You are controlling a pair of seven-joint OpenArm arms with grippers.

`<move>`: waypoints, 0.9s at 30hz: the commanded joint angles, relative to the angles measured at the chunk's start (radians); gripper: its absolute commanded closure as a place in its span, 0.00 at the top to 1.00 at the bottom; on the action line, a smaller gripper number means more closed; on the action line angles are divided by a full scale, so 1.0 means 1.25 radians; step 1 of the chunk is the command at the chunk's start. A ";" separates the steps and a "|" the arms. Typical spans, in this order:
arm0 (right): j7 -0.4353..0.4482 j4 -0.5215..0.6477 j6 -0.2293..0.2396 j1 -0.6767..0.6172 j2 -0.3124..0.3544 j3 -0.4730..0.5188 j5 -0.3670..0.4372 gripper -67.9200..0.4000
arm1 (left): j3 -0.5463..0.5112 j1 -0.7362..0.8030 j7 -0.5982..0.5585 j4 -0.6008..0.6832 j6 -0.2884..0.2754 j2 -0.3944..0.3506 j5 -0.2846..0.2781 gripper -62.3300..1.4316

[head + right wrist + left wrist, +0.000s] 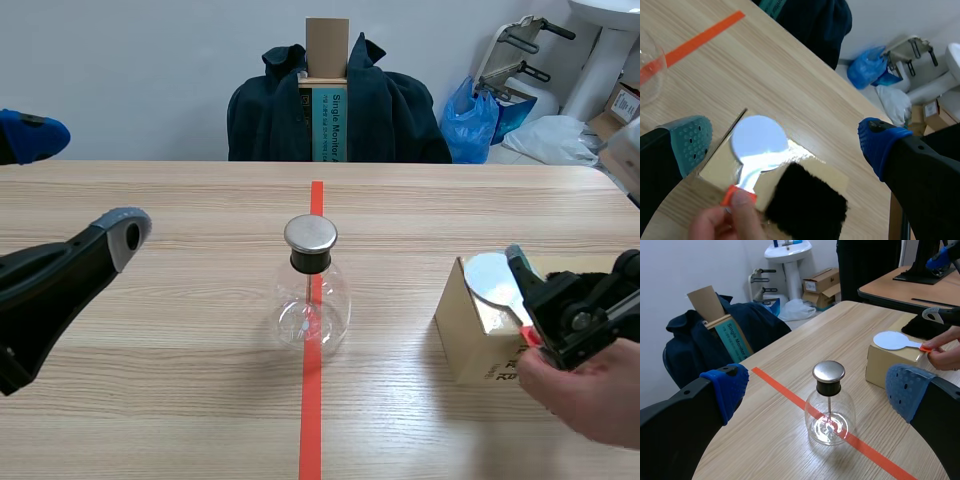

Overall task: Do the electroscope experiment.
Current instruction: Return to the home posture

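Observation:
A glass flask electroscope [311, 300] with a metal cap [311, 235] stands on the tape line at mid-table; it also shows ahead of my open left gripper [817, 377]. The left gripper [75, 185] hovers left of the flask. On a cardboard box [470, 335] at the right lies a white disc paddle [490, 275] and a black fur cloth [807, 205]. A person's hand [585, 385] pinches the paddle's orange handle [737, 195]. My right gripper [785, 142] is open above the box, the disc [759, 139] between its fingers, untouched.
An orange tape line [313, 400] runs down the table's middle. Beyond the far edge stands a chair draped with a dark jacket [390, 110], holding a tall carton [327, 90]. A blue bag [470, 125] and a sink pedestal [600, 60] stand at the back right.

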 commanded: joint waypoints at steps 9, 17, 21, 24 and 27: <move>-0.039 0.012 -0.006 0.010 0.006 0.017 -0.009 0.88 | -0.006 0.006 -0.056 0.007 -0.001 0.004 -0.007 0.94; 0.039 0.012 -0.009 0.009 0.006 0.017 -0.040 0.88 | -0.007 0.006 -0.056 0.007 -0.001 0.004 -0.007 0.94; 0.040 0.012 -0.009 0.009 0.006 0.017 -0.039 0.88 | -0.007 0.006 -0.056 0.007 -0.001 0.004 -0.007 0.94; 0.042 0.012 -0.009 0.009 0.006 0.017 -0.039 0.88 | -0.007 0.006 -0.055 0.007 -0.001 0.004 -0.007 0.94; 0.069 0.012 -0.009 0.009 0.006 0.017 -0.040 0.88 | -0.007 0.006 -0.055 0.007 -0.001 0.004 -0.007 0.94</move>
